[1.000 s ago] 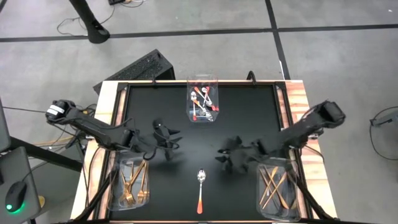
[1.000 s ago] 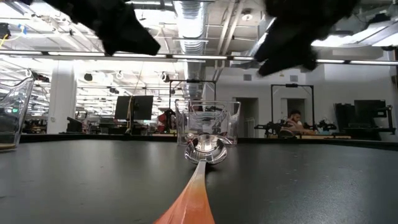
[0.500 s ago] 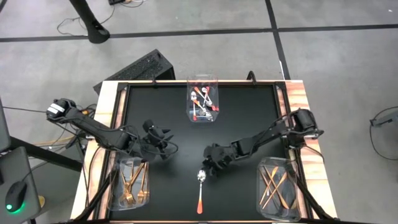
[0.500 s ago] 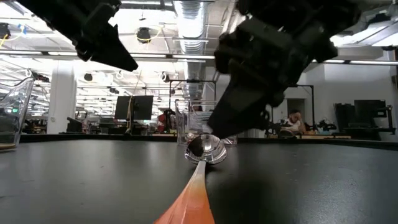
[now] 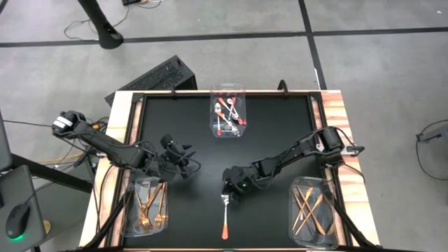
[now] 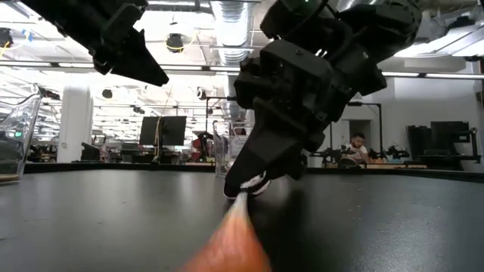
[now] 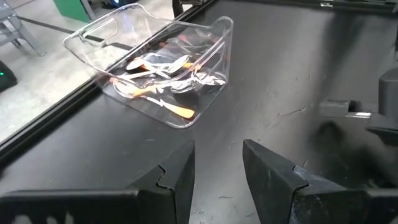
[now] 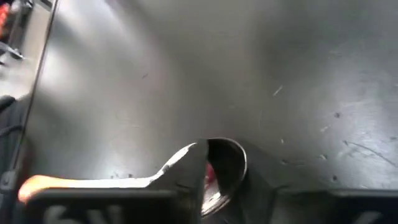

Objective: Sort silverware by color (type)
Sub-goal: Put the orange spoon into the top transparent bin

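The spoon (image 5: 225, 213) lies flat on the surface, well short of the spoon bin (image 5: 228, 112). Right gripper (image 5: 228, 189) fingers narrow around its slick, stiff bowl; left gripper (image 5: 180, 163), parted, waits beside. Light; gripping the neck seems safer.

Bare tabletop (image 5: 196, 203) lies open around my right tool (image 5: 227, 190) — only the far bin (image 5: 228, 110) and my left tool (image 5: 183, 159) stand near.

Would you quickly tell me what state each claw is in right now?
Left claw: open, empty, hovering over the table.
Right claw: down around the spoon bowl; whether it has shut cannot be told.
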Robot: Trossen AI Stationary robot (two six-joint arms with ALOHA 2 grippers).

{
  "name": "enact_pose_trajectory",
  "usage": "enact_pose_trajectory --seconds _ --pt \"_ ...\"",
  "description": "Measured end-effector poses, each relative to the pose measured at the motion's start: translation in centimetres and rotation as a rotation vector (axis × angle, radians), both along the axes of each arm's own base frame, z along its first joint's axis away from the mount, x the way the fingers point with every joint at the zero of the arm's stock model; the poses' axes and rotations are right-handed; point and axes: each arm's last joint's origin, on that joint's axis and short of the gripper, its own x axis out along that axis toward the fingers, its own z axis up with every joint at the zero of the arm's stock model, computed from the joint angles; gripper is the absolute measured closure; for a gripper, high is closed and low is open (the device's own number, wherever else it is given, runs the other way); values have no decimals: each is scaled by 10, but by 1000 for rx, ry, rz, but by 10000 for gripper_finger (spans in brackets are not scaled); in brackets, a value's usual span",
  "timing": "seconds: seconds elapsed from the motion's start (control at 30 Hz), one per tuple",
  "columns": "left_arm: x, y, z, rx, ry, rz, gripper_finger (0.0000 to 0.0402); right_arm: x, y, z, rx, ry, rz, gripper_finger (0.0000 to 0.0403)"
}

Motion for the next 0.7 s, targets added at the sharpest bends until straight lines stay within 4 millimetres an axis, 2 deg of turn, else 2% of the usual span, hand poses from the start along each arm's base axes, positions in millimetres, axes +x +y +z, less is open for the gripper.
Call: enact_pose_trajectory --seconds 0.07,0.13,0.37,0.57,0.7 --pt "0 0 0 -1 -1 0 278 0 -3 2 19 12 -1 359" --pt "0 0 0 -6 -6 3 278 -1 -4 10 34 -3 14 382" --pt "0 0 0 -12 -11 8 278 -9 -19 52 -62 -77 -12 386" --pt "0 1 0 -7 -12 17 278 -24 -49 101 -212 -153 -85 389" --pt "0 2 0 -3 -6 19 278 -40 -72 137 -403 -230 -204 389"
